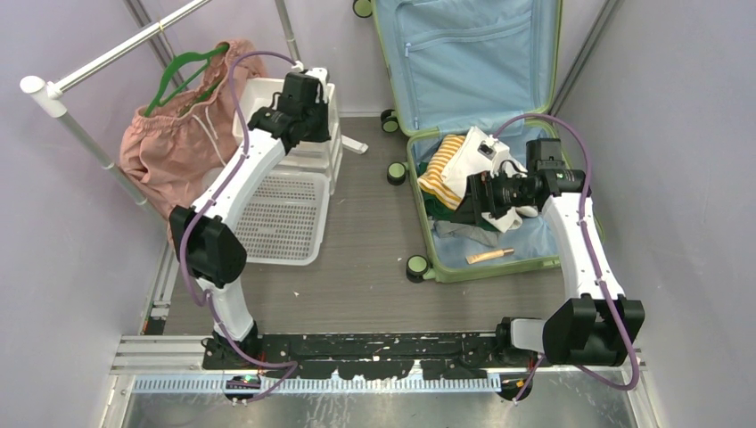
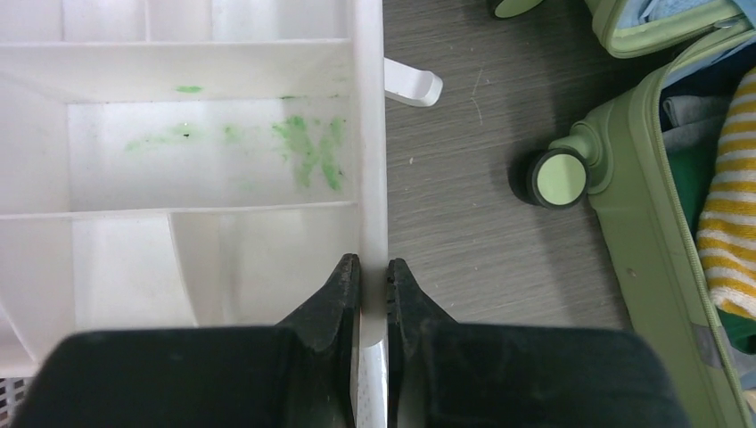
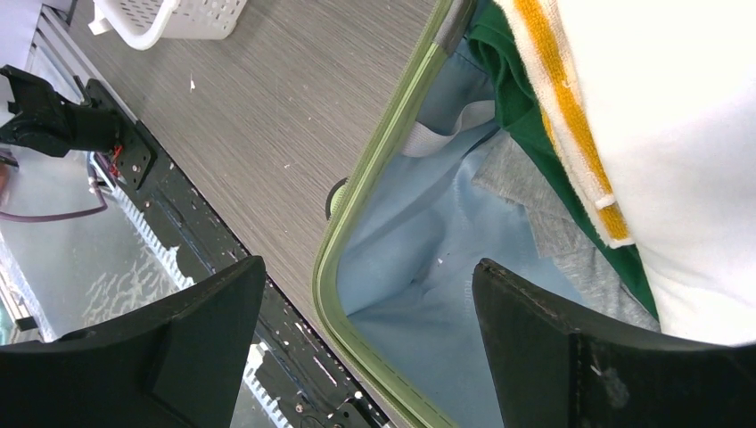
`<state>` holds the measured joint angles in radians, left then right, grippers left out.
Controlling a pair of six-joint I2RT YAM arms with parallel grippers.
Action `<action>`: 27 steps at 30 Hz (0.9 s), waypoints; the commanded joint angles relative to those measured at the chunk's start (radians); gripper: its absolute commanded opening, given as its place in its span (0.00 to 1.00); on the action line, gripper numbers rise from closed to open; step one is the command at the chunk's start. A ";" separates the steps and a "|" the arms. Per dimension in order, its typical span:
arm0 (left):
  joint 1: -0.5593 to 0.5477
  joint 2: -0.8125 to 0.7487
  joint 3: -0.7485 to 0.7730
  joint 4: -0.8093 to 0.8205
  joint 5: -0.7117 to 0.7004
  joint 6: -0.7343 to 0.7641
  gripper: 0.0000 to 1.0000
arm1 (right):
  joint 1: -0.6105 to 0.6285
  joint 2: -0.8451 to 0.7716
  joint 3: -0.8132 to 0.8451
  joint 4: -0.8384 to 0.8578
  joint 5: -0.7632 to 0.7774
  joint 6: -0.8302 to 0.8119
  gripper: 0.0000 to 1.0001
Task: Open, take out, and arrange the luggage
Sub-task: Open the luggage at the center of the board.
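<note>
Pinching the side wall of the white drawer unit at 11 o'clock with my left tool; right tool hangs spread wide over the open luggage at 1 o'clock.

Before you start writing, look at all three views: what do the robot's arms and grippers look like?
Both the left arm and right arm have white tapered links joined by chunky black joint housings. A purple cable loops along each. The left gripper has matte black fingers narrowing to blunt tips; the right gripper matches.
</note>
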<state>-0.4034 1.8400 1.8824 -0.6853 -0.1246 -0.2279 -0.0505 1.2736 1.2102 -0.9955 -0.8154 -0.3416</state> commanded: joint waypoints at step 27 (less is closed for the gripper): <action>-0.263 0.098 0.216 -0.066 -0.099 -0.588 0.16 | -0.026 -0.069 -0.026 0.064 -0.050 0.013 0.95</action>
<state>-0.6491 1.9213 2.0075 -0.7700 -0.2184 -0.6548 -0.0696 1.2373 1.1847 -0.9646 -0.8371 -0.3363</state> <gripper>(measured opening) 0.118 0.945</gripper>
